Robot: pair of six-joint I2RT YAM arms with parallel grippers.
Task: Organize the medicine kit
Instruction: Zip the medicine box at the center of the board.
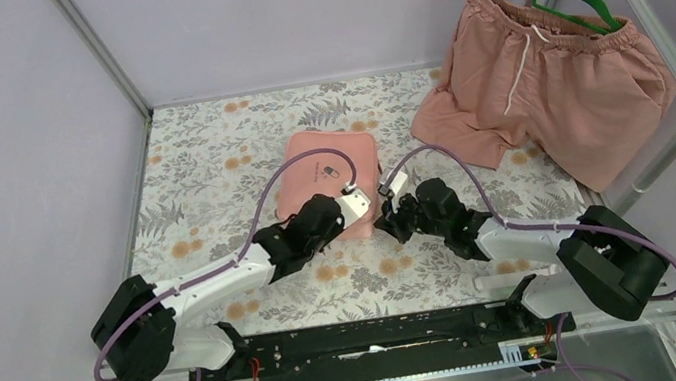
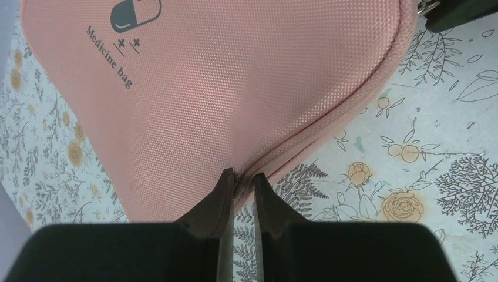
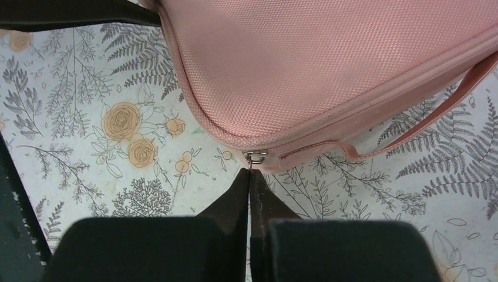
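The kit [image 1: 325, 164] lies closed and flat in the middle of the table [image 1: 208, 159], with the pill logo on the lid facing up. Its near edge is met by the 2 grippers. The left gripper [image 2: 242, 176] is clenched on the seam of this edge, and a fold of pink fabric is seen between its fingers [image 2: 217, 194]. The right gripper [image 3: 249, 173] is fully shut. The small metal pull [image 3: 254, 157] at the corner seems to be pinched in it, although very little of the pull is inside.

The step in hand is judged to be the opening of the zip. To do it well, the edge should be held down firmly by the left gripper. The pull should be drawn low and parallel to the seam, not lifted. The corner should be rounded slowly, because such a thin grip may slip off there.
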